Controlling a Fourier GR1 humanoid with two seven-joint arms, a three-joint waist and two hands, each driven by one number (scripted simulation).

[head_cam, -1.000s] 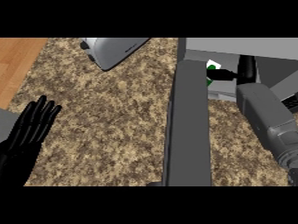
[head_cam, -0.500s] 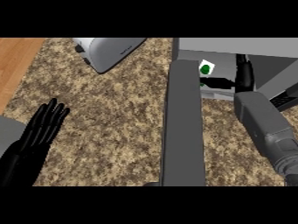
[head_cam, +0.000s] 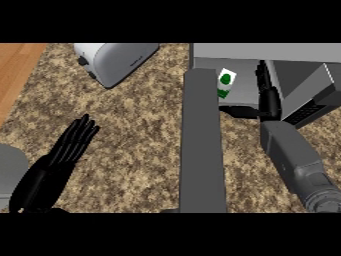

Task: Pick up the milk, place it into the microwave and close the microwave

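- Head view, nearest me: my left hand [head_cam: 64,150] rests open at the lower left over the speckled desk [head_cam: 136,130], fingers straight, holding nothing.
- Nearer the middle, the microwave door [head_cam: 201,145] stands swung out toward me, a long grey slab seen edge-on.
- My right forearm runs up the right side, and the right hand [head_cam: 267,97] reaches into the microwave [head_cam: 306,85]. Most of it shows, open, with its fingers extended and its thumb spread out to the left.
- Just left of that hand, the milk [head_cam: 225,82] sits inside the cavity: a small white carton with a green mark, leaning slightly. I cannot tell whether the hand touches it.
- My judgement: the placing step is nearly finished. I'd make sure the carton stands settled, draw the right hand straight back clear of the opening, then swing the door shut without clipping the carton.
- Farthest left, a toaster [head_cam: 117,59] lies well apart.
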